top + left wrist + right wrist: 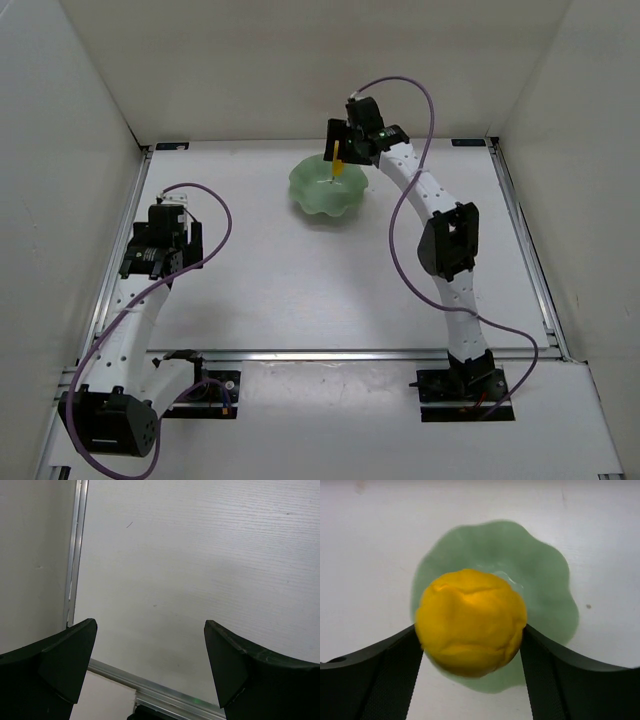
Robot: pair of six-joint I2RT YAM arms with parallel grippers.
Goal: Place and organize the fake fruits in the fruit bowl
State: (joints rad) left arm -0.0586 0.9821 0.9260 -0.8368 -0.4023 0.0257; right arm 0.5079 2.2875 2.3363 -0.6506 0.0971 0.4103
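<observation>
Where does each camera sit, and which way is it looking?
Top camera: high behind the robot, looking down at the table; left arm and right arm show.
Left wrist: on the left arm, facing the table; open left tool shows.
Right wrist: on the right arm, looking down at the bowl; right tool shows, shut on the pear.
Top and right wrist share pear and bowl.

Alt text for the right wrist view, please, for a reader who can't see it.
The right pincer grips a small yellow plastic pear between its two black fingers. The pear is held over a pale mint-green round bowl with a wavy rim, which sits on a white table.
</observation>
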